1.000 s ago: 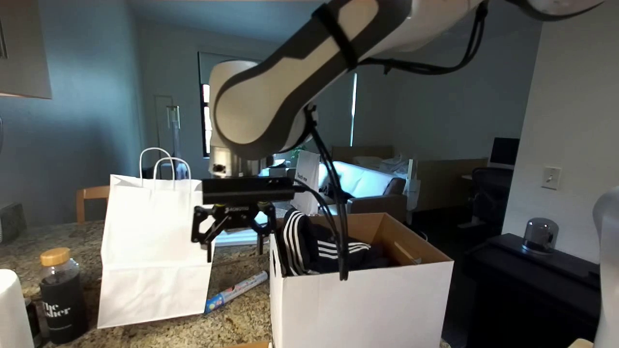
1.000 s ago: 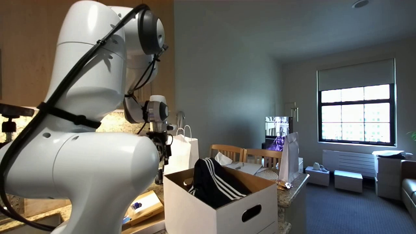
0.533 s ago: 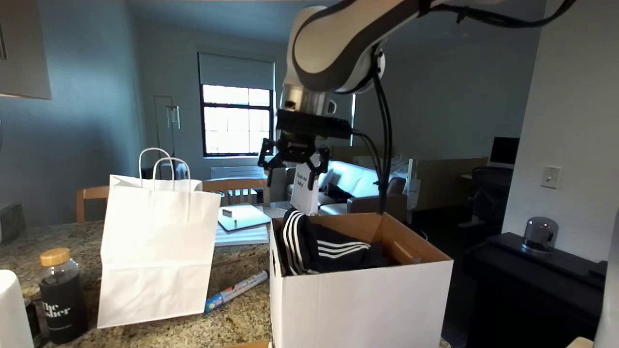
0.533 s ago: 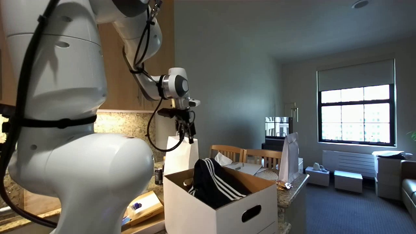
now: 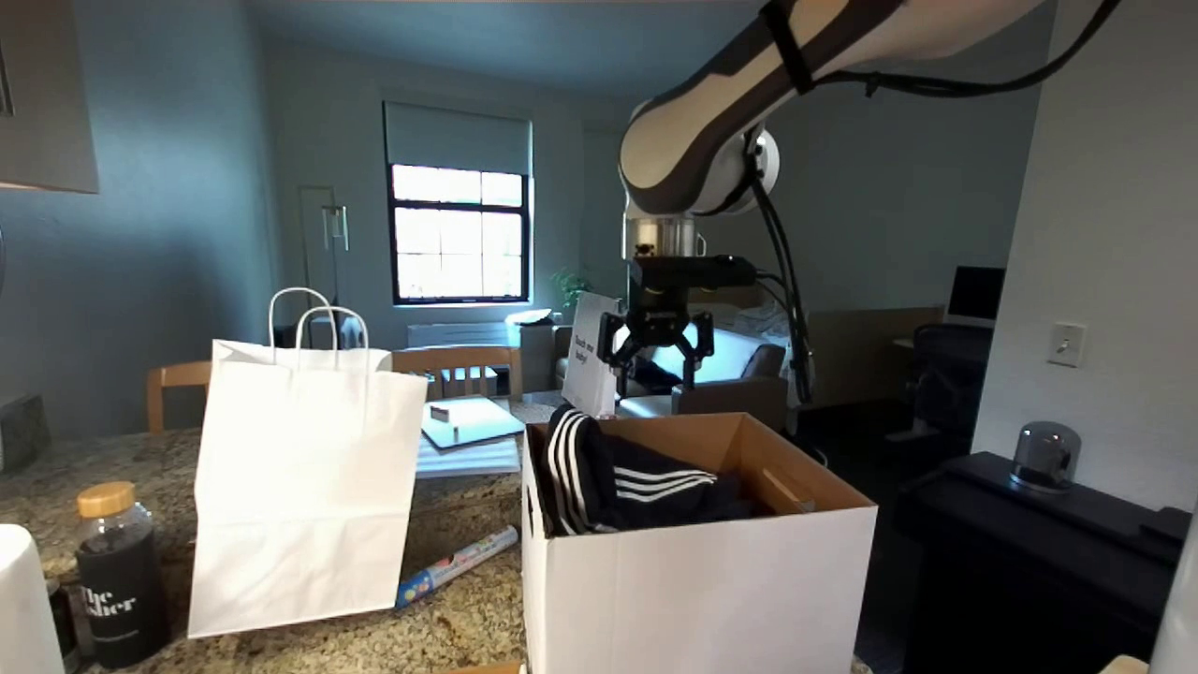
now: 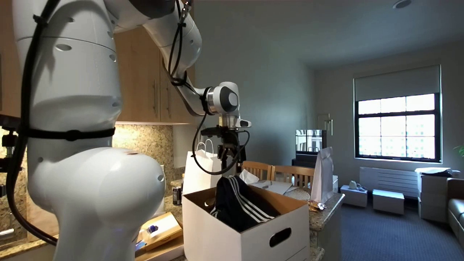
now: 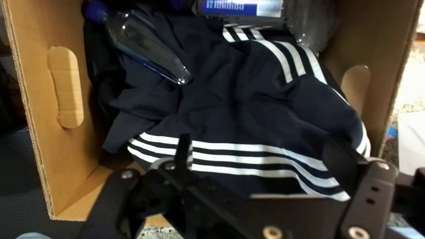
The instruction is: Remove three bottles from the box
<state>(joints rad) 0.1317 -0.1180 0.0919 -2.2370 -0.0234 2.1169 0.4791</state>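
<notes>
Bottles (image 7: 142, 45), number unclear, lie in the box (image 5: 702, 590), below and apart from the wide-spread pincer (image 5: 655, 384).

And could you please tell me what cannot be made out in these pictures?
- Wrist view: labelled bottle, partly cut off by the top edge.
- Wrist view: anything beneath the striped garment, hidden by it.
- Both exterior views: base of the box, cut off by the bottom edge.
</notes>
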